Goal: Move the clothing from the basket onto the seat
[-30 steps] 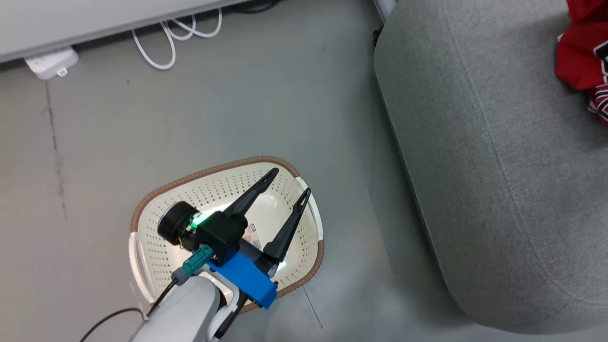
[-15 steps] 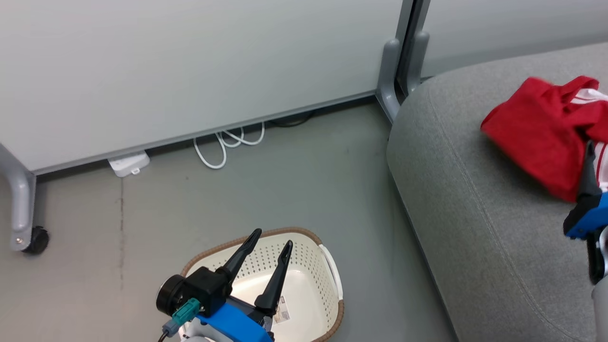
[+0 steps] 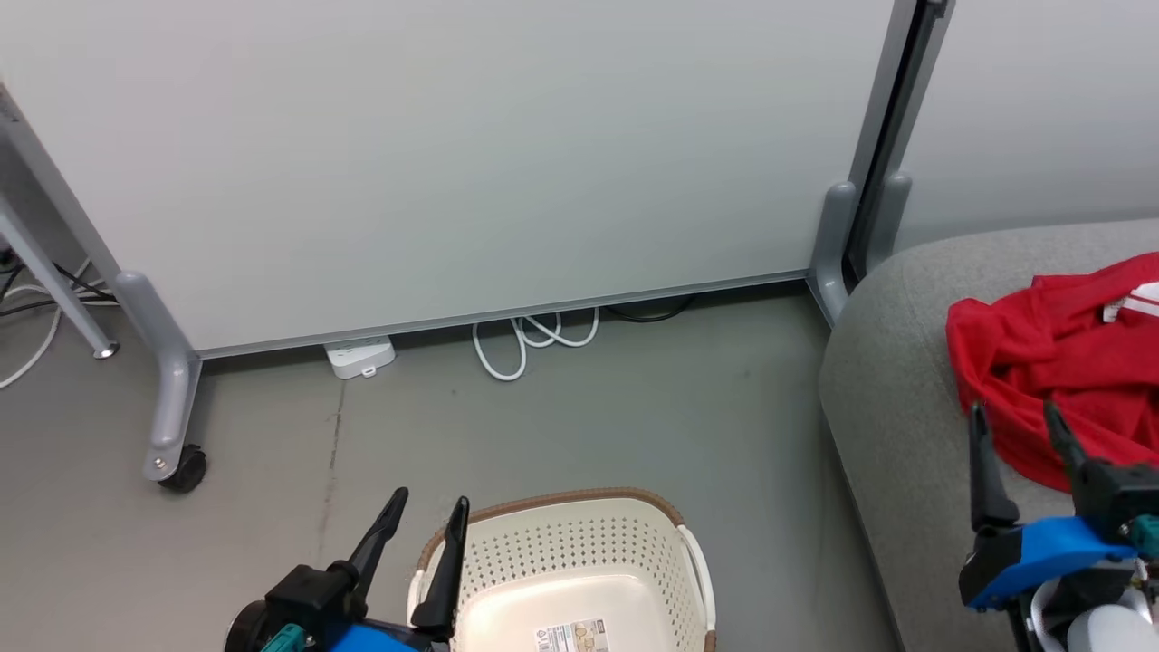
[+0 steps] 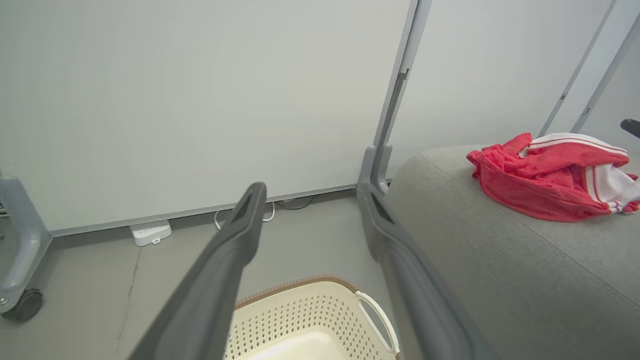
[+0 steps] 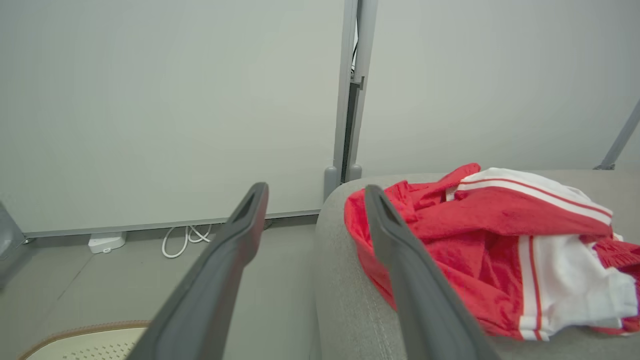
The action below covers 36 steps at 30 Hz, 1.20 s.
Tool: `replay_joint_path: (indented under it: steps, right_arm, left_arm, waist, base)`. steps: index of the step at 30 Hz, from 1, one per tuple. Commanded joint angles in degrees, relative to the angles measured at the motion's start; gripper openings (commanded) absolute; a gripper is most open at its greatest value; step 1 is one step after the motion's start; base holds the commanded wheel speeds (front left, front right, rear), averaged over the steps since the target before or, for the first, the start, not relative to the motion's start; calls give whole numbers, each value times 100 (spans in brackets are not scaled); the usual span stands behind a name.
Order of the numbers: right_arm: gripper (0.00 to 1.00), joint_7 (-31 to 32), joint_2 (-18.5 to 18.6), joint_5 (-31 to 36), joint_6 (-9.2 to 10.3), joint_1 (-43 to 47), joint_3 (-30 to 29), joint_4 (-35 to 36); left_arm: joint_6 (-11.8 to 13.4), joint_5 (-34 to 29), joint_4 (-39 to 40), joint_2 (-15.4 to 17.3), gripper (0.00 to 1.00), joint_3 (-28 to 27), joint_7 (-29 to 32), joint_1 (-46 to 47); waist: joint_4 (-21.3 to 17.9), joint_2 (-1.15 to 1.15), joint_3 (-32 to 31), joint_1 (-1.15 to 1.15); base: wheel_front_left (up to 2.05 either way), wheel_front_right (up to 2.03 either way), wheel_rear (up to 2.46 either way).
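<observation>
**Head and wrist views, laundry transfer.** The basket [image 3: 561,496] is shown on the grey floor [image 3: 634,407], with its perforated cream wall and the label [image 3: 570,636] on its base exposed. The clothing [image 3: 1041,362], red with white striped panels, is heaped on the seat [image 3: 887,407], which is set to the right of the basket and apart from it. The left gripper [image 3: 430,500] is held just over the basket's left rim, its two dark fingers spread apart and empty. The right gripper [image 3: 1012,409] is held well to the right of the basket, over the seat at the near edge of the clothing, with fingers likewise parted. Whether these touch the fabric cannot be told. Behind the basket, pale partition panels [image 3: 453,163] are seen, with a coiled white cable [image 3: 530,340] and a white power strip [image 3: 360,356] at their foot
</observation>
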<state>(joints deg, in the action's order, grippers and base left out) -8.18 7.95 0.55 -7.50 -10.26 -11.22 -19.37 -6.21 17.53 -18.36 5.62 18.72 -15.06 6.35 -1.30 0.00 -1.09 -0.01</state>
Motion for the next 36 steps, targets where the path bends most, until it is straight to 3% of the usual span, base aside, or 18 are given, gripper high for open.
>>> replay_joint_path:
  steps: [1,7,15,36]
  right_arm:
    - [100,68,-84,46,2,232,54,234]
    - [100,354,-404,7,2,949,138,1152]
    - [100,556,-506,-20,2,1392,412,1722]
    - [100,563,-512,-379,2,1449,602,1676]
  left_arm:
    - [22,-38,31,-5,100,-112,-16,-105]
    - [10,-162,70,-15,100,-533,-17,-279]
    - [-35,-198,73,-69,100,-1022,-16,-432]
    - [-119,-289,-61,-192,100,-1245,-17,-525]
  waist:
    - [106,0,-52,1]
    - [340,0,-86,1]
    - [450,0,-114,1]
    - [367,0,-137,1]
  base:
    - [0,0,0]
    - [0,0,0]
    - [0,0,0]
    - [0,0,0]
